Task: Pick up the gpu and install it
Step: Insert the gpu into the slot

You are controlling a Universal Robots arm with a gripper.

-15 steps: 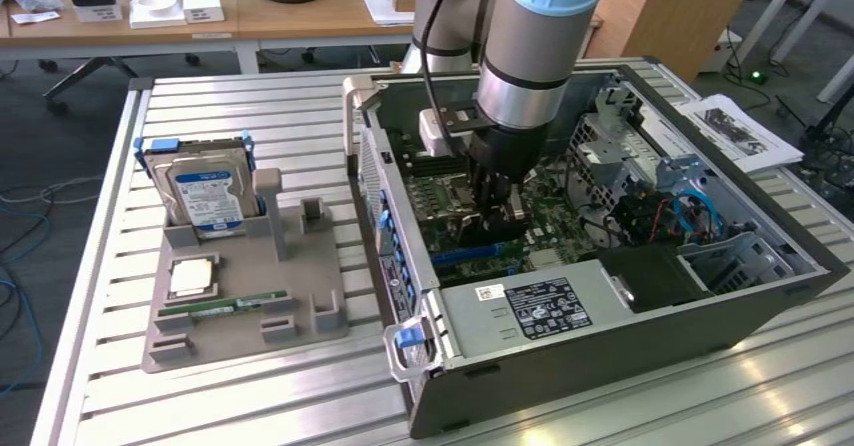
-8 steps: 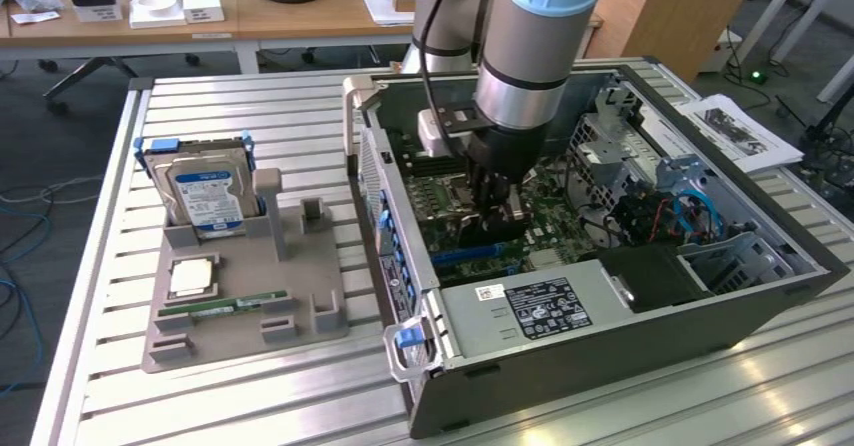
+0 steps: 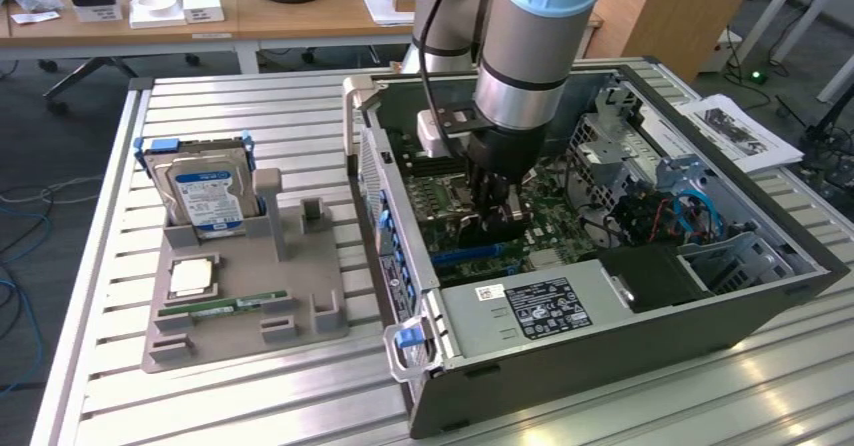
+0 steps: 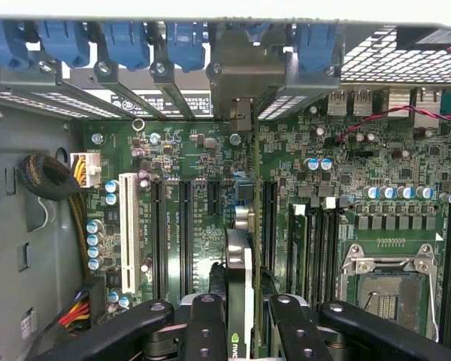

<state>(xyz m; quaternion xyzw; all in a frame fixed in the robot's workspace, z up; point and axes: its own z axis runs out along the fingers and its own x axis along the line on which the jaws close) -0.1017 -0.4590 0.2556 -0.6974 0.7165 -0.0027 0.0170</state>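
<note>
**Black gripper [image 4: 240, 335] pinches gpu [image 4: 239, 263] edge-on over mobo [image 4: 173, 150]**

We see the jaws pressed onto the card's two flat faces, so it stands upright w/ its thin edge toward the wrist cam. We judge that's the reason for this hold: the connector edge faces the board, parallel to the long black slots [image 4: 186, 233]. The grey bracket [image 4: 248, 75] end points at the rear wall w/ the blue latches [image 4: 128, 37], where the slot openings are. Can't tell whether the card touches a slot yet. In the exterior view the gripper is approx mid-frame, down inside the open pc case [image 3: 747, 296]. The grey parts tray [image 3: 314, 326] lies at 9 o'clock from it, well apart, w/ the hard drive [image 3: 207, 201] standing and the RAM stick [image 3: 220, 308] lying on it.
</note>
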